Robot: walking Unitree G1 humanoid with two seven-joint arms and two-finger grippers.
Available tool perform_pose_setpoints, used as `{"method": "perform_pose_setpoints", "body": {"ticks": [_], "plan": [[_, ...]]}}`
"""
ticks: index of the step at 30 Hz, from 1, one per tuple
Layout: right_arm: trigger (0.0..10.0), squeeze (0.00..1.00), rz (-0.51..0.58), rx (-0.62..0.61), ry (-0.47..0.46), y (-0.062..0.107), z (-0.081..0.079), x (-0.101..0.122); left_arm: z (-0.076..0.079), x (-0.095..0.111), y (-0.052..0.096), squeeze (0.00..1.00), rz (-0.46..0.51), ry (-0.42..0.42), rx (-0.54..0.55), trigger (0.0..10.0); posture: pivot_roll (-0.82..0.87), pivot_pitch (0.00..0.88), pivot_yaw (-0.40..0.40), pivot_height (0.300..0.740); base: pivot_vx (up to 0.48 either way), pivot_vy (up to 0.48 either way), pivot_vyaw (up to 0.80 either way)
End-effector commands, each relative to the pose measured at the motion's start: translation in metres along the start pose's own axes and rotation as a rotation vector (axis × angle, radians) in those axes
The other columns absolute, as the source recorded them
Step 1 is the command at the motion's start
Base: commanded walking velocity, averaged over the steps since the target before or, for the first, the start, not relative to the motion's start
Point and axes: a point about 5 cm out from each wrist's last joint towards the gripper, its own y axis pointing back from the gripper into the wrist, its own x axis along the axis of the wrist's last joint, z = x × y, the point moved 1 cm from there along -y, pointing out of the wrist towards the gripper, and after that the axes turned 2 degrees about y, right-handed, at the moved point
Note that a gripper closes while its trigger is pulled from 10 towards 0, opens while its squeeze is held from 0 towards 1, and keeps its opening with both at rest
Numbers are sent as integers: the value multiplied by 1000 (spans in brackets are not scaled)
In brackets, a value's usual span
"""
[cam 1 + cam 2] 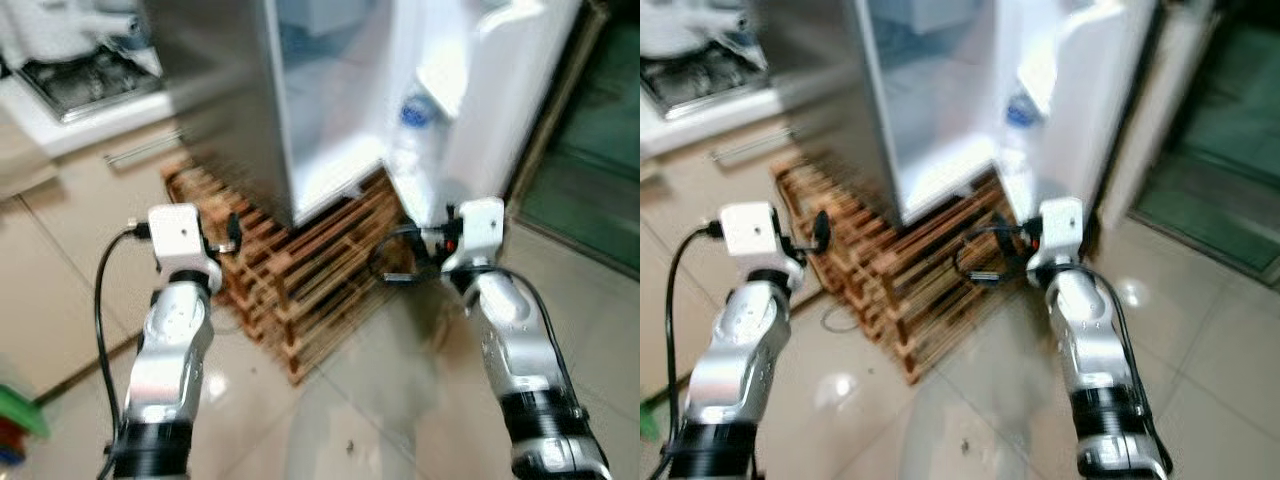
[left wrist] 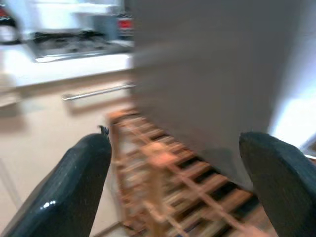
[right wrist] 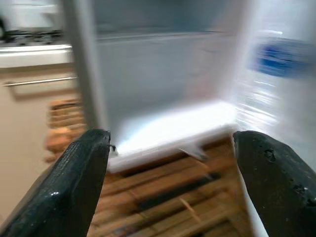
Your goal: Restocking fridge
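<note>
Both grippers, left (image 1: pixel 232 232) and right (image 1: pixel 425 240), hang released and empty at mid-frame. The open fridge (image 1: pixel 330 90) fills the upper centre, on a pallet (image 1: pixel 300 290). Its door bottle (image 1: pixel 412 125) lies up-frame of the right gripper, the nearer one.

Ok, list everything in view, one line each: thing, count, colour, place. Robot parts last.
fridge: one, silver-grey, door open, standing on the pallet.
fridge door: one, white inside, swung open on the robot's right.
bottle: one, clear with blue label, in the door's shelf.
wooden pallet: one, brown, under the fridge.
stove: one, dark, on the white counter at left.
floor: beige tiles.
left gripper: black fingers, open, facing the pallet.
right gripper: black fingers, open, facing the fridge's interior.
</note>
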Motion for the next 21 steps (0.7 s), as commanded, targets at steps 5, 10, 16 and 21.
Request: {"method": "perform_pose_setpoints", "body": {"ticks": [5,10,16,21], "plan": [[10000,0,8,5,11,-4,4,8,-7,1,-1,0,-4,-1,25,10000,-8,0,38,740,64,0,0],[10000,0,33,-41,42,-10,22,21,-5,1,-3,0,-8,-5,10,10000,-11,0,46,740,0,0,0],[10000,0,43,-116,68,-10,43,29,-11,1,-5,0,-18,-18,14,10000,0,0,50,740,0,0,0],[10000,0,39,-171,76,-6,54,29,-19,5,-4,0,-19,-36,12,10000,14,0,85,740,0,0,0]]}}
